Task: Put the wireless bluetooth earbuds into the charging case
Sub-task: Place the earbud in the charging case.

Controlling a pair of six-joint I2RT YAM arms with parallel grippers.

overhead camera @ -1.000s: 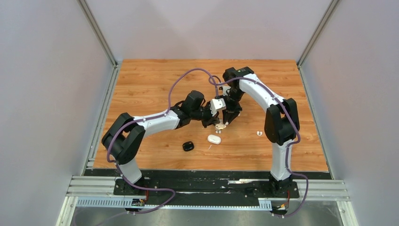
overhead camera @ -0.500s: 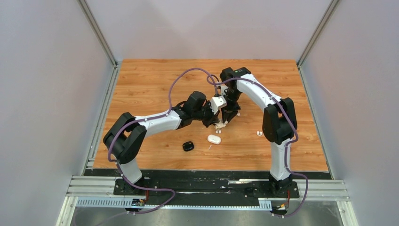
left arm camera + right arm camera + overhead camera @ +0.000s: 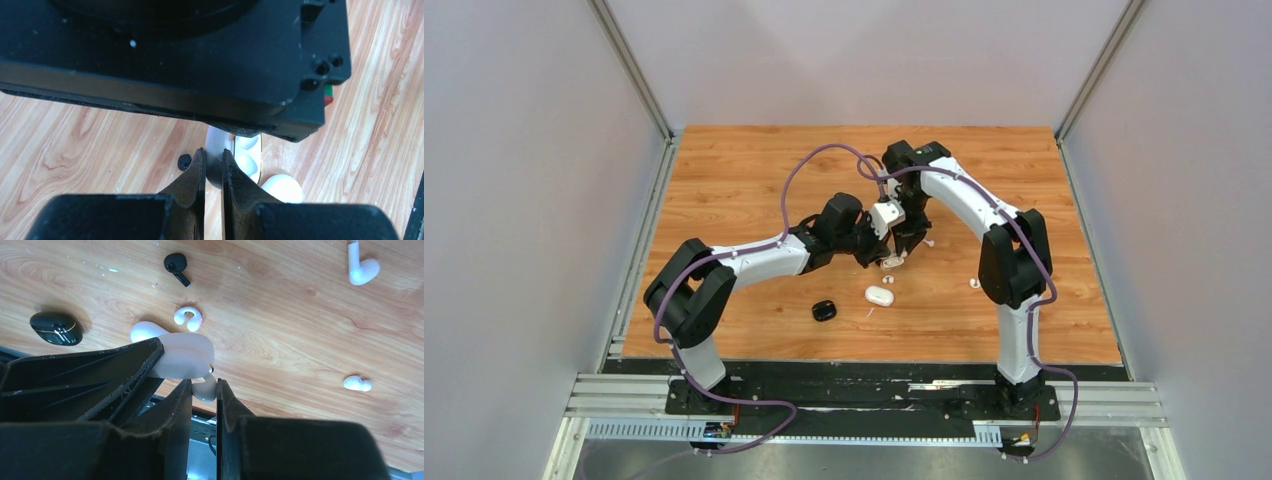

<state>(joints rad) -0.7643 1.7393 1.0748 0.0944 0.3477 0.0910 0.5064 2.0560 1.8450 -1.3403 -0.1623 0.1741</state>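
My left gripper (image 3: pixel 213 152) is shut on the lid of an open white charging case (image 3: pixel 215 167); its pale sockets (image 3: pixel 247 152) face right. In the top view the case (image 3: pixel 890 263) sits mid-table between both grippers. My right gripper (image 3: pixel 203 385) is shut on a small white earbud (image 3: pixel 207 391), held against the edge of the case (image 3: pixel 182 357). Loose earbuds lie on the wood: a black one (image 3: pixel 176 263), a white curled one (image 3: pixel 188 318), a white stemmed one (image 3: pixel 361 267) and another white one (image 3: pixel 357 383).
A closed white case (image 3: pixel 879 296) and a black case (image 3: pixel 824 311) lie nearer the arm bases. A white earbud (image 3: pixel 974 283) lies by the right arm. Grey walls stand on three sides of the wooden table (image 3: pixel 744 170).
Both grippers and the held case have shifted slightly away from the arm bases. The right arm's wrist has swung left over the case.
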